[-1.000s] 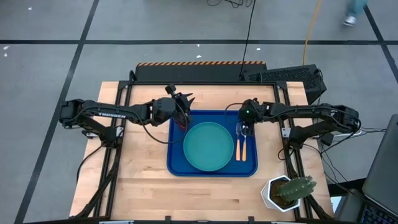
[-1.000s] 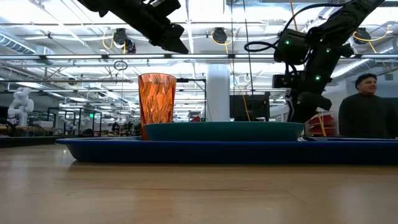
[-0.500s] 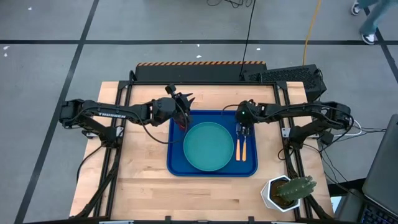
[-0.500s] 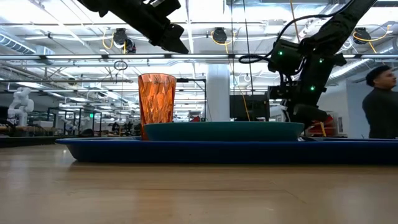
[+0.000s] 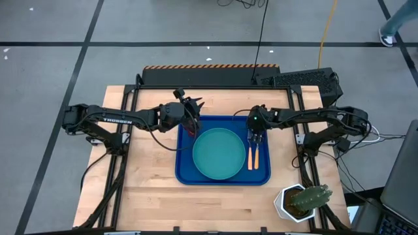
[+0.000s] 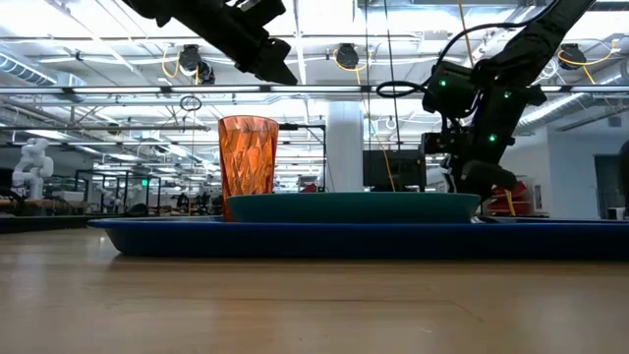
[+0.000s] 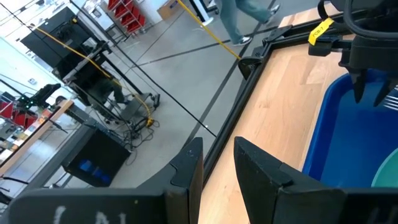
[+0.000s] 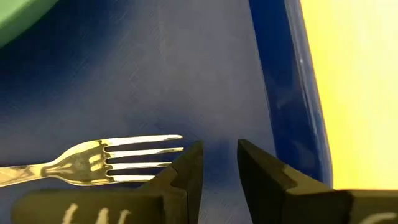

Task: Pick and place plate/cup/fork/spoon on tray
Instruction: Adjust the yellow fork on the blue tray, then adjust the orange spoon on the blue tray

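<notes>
The blue tray (image 5: 262, 175) lies mid-table with the teal plate (image 5: 219, 153) flat on it. The amber cup (image 6: 248, 167) stands upright in the tray's far left corner (image 5: 190, 128). My left gripper (image 7: 217, 148) hangs open above the cup (image 5: 194, 106), holding nothing. Fork (image 5: 249, 150) and spoon (image 5: 256, 155) lie side by side on the tray's right part, orange handles toward the near edge. My right gripper (image 5: 256, 132) points steeply down over their metal ends. It is open with a narrow gap (image 8: 217, 149) beside the fork's tines (image 8: 143, 158). The spoon's bowl is hidden under it.
A white pot with a cactus (image 5: 302, 201) stands at the table's near right corner. A dark box (image 5: 300, 79) sits beyond the far edge. Bare wood (image 5: 150, 196) lies to the left of and in front of the tray.
My right gripper has sunk a little toward the tray's floor by the fork's tines and shifted slightly toward the table's left, and is still moving. Its finger gap is unchanged. A person behind the table has walked out of the low view.
</notes>
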